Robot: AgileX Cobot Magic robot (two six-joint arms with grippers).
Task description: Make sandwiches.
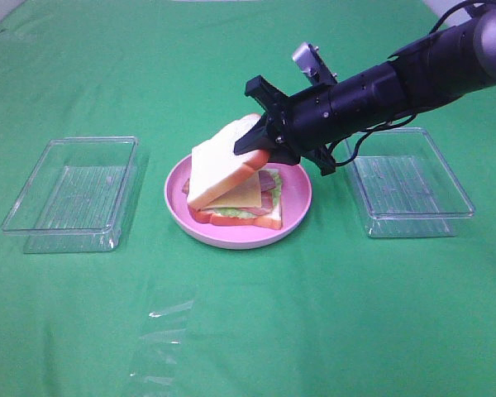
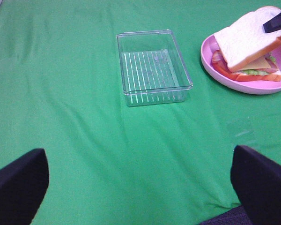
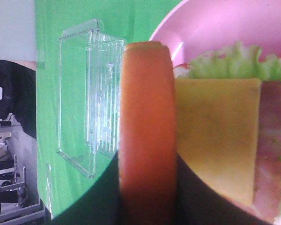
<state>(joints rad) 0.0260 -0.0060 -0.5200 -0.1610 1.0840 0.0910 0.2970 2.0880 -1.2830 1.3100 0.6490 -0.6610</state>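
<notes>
The right gripper [image 1: 263,142] pinches the top slice [image 1: 225,169] tilted over the cheese [image 1: 244,193]; lower it flat, corners aligned, then release. The left gripper [image 2: 140,187] idles wide.

White, orange-crusted sandwich [image 1: 231,178], pink plate [image 1: 298,217], green cloth [image 1: 248,331].

Green cloth-covered table [image 1: 248,331], surface lightly wrinkled. Resting directly on it: clear tray [image 1: 73,194] at left, round pink plate [image 1: 293,217] at centre, second clear tray [image 1: 407,184] at right (all three well apart). Scrap of clear film [image 1: 161,339] lying flat near front edge.
</notes>
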